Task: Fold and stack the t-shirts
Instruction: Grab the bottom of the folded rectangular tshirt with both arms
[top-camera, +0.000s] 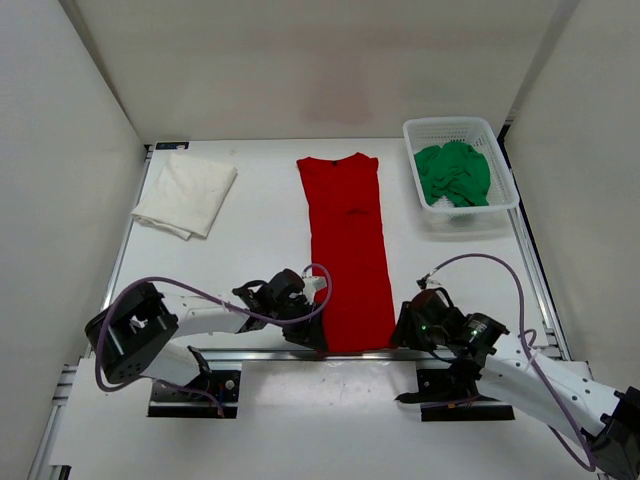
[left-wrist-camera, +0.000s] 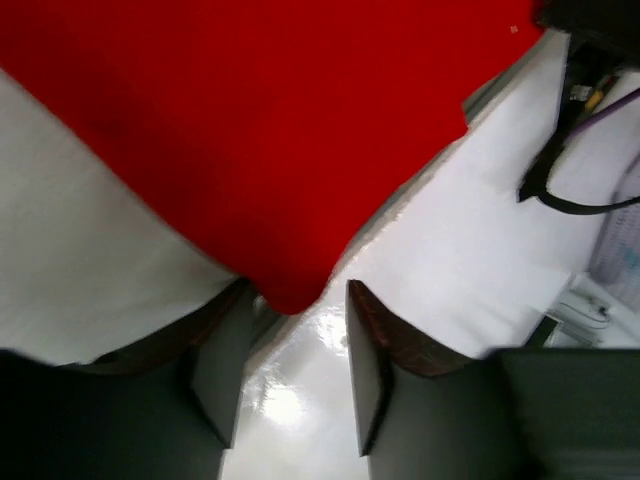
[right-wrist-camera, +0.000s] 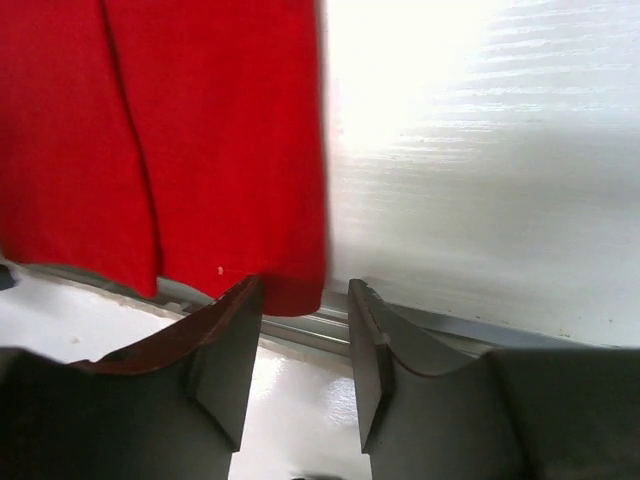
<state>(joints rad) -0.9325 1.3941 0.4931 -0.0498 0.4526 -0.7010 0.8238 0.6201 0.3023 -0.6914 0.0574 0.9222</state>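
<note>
Where the red t-shirt (top-camera: 345, 250) lay: down the middle of the table (top-camera: 260, 260), flat and narrowed to a long strip, collar at the far end, near hem at the table's front rail (top-camera: 250, 355).
Near hem: its two corners reached or slightly overhung the rail, one in front of each arm.
Left gripper (left-wrist-camera: 300, 300): jaws stood apart, the shirt's near-left corner dipping between the fingertips but not pinched.
Right gripper (right-wrist-camera: 305, 290): jaws also apart, the near-right corner just beside its left finger, nothing held.
Step in hand, as judged: taking both hem corners to carry them toward the collar.
Risk, grip: the right corner sat off-centre, so closing there could catch only an edge or a single layer, and the strip could fall open when lifted.
Risk, rail: a low finger could snag the rail instead of the cloth.
Risk, skew: an uneven lift would leave the fold crooked.
White t-shirt (top-camera: 187, 195): folded, far left, well apart.
Green t-shirt (top-camera: 455, 175): crumpled in the basket (top-camera: 450, 128), far right.
</note>
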